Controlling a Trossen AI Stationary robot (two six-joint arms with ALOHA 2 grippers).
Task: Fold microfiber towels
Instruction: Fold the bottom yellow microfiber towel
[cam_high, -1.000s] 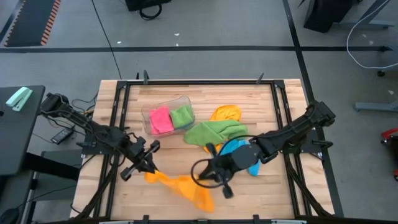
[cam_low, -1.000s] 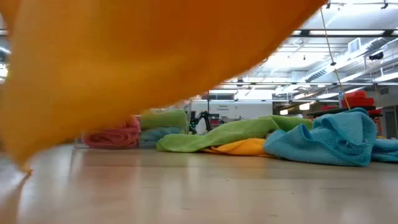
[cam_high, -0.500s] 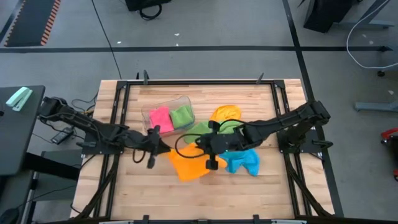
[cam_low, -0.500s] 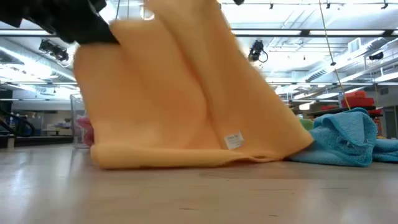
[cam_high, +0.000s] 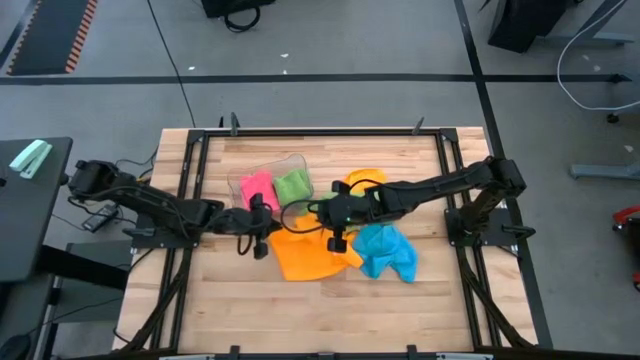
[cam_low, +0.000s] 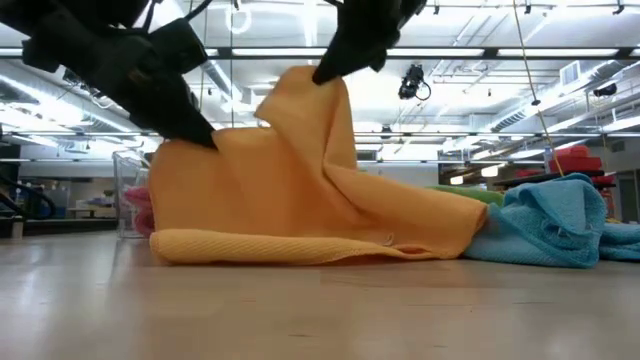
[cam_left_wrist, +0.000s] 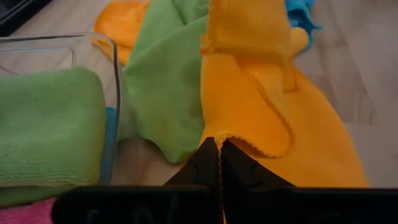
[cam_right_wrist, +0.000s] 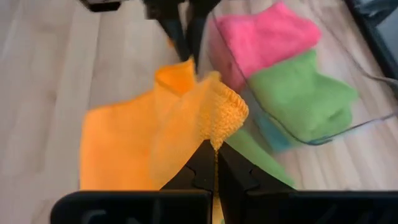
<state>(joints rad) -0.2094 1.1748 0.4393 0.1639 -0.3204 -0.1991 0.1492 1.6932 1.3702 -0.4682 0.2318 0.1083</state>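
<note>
An orange microfiber towel (cam_high: 310, 256) lies mid-table, its near part doubled over on the wood (cam_low: 300, 245). My left gripper (cam_low: 205, 138) is shut on its left upper corner, and my right gripper (cam_low: 322, 78) is shut on its right upper corner, which is held higher. Loose on the table behind it lie a green towel (cam_high: 322, 210), a blue towel (cam_high: 388, 250) and a second orange towel (cam_high: 362, 182). Folded pink (cam_high: 257, 188) and green (cam_high: 293, 185) towels sit in a clear tub. My left gripper pinches the orange towel's hemmed edge at a corner (cam_left_wrist: 219, 139) between its two fingers, slanting down from the table's left. The corner is raised and the cloth slopes down slack to the table. My right gripper pinches the other corner (cam_right_wrist: 216, 132) between its two fingertips, slanting down from the right. That corner stands highest; the cloth falls from it in slack folds onto the table.
The clear plastic tub (cam_high: 243, 170) stands just beyond my left gripper, toward the far left. Black frame rails (cam_high: 320, 133) run around the table. Bare wood (cam_high: 250, 310) lies between the orange towel and the near edge.
Both grippers have carried the orange towel from near the table's front edge toward the far edge and downward, tipping forward. The towel hung clear in the air; now its lower part lies on the table and is doubled over, with only the two held corners raised.
</note>
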